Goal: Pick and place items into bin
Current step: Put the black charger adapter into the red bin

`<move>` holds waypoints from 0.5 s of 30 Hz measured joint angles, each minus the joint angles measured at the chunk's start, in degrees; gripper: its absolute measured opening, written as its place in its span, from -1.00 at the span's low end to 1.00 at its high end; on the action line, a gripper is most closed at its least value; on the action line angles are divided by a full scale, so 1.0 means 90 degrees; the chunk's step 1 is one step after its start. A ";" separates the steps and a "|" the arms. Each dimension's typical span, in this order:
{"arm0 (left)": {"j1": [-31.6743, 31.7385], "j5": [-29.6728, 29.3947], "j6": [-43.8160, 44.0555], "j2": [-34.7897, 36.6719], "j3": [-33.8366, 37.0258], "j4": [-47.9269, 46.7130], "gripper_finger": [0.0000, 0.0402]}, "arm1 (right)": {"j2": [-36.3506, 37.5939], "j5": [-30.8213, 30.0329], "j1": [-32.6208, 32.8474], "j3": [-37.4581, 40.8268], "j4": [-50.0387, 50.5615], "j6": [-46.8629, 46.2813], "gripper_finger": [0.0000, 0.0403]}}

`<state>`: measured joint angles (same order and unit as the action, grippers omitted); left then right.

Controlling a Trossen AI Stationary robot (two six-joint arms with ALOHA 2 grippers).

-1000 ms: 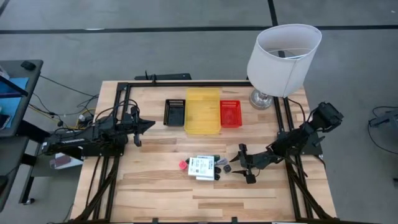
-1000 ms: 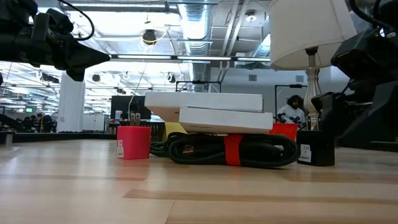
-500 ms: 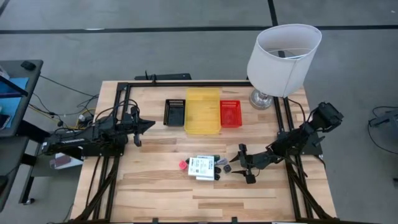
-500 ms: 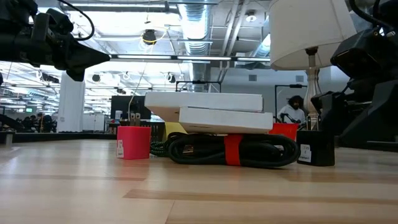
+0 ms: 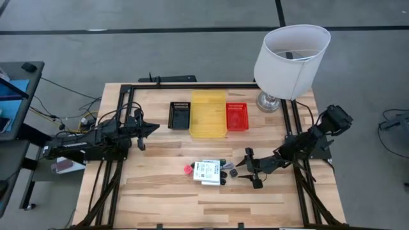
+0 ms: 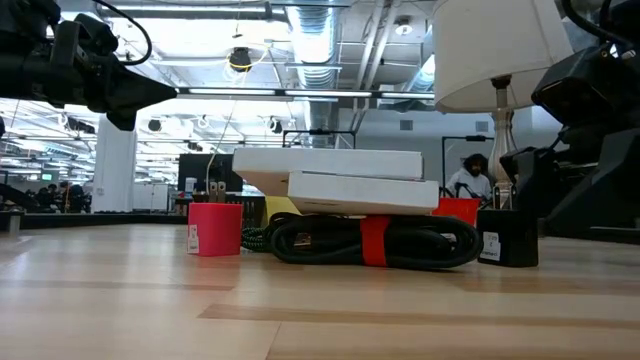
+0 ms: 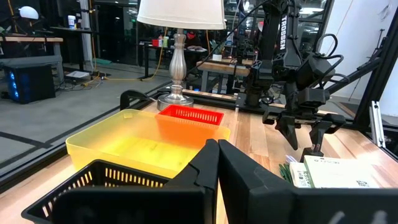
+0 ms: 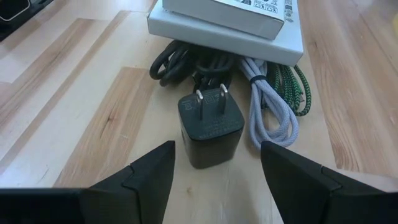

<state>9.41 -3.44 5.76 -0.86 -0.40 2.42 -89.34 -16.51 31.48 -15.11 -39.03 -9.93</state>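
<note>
The items lie in a heap mid-table. Two white labelled flat packs (image 5: 208,171) rest stacked on a black coiled cable (image 6: 370,243) tied with a red band. A small red piece (image 5: 188,169) stands on the table to their left. A black cube-shaped plug (image 8: 210,129) lies on the table to their right, beside grey-white and green-and-black cords (image 8: 292,84). My right gripper (image 5: 250,168) is open just right of the cube. Its fingers (image 8: 149,171) stand apart short of the cube and touch nothing. My left gripper (image 5: 150,128) is shut and empty, held above the table's left part.
Three bins stand in a row at the far middle: black (image 5: 180,115), yellow (image 5: 208,114), red (image 5: 236,116). A lamp (image 5: 291,54) with a white shade stands at the far right corner. Black frame rails (image 5: 124,108) run along the table's edges.
</note>
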 joint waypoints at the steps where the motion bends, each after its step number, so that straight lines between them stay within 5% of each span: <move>1: 0.0001 0.0000 0.0001 0.0001 0.0002 0.0000 -1.00 | 0.0000 0.0000 0.0000 0.0000 0.0000 0.0038 0.14; 15: 0.0000 0.0000 0.0002 0.0000 0.0000 0.0000 -1.00 | 0.0000 -0.0002 -0.0015 0.0000 -0.0005 0.0276 0.14</move>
<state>9.41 -3.44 5.78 -0.86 -0.40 2.42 -89.34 -16.53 31.35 -15.11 -39.07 -7.45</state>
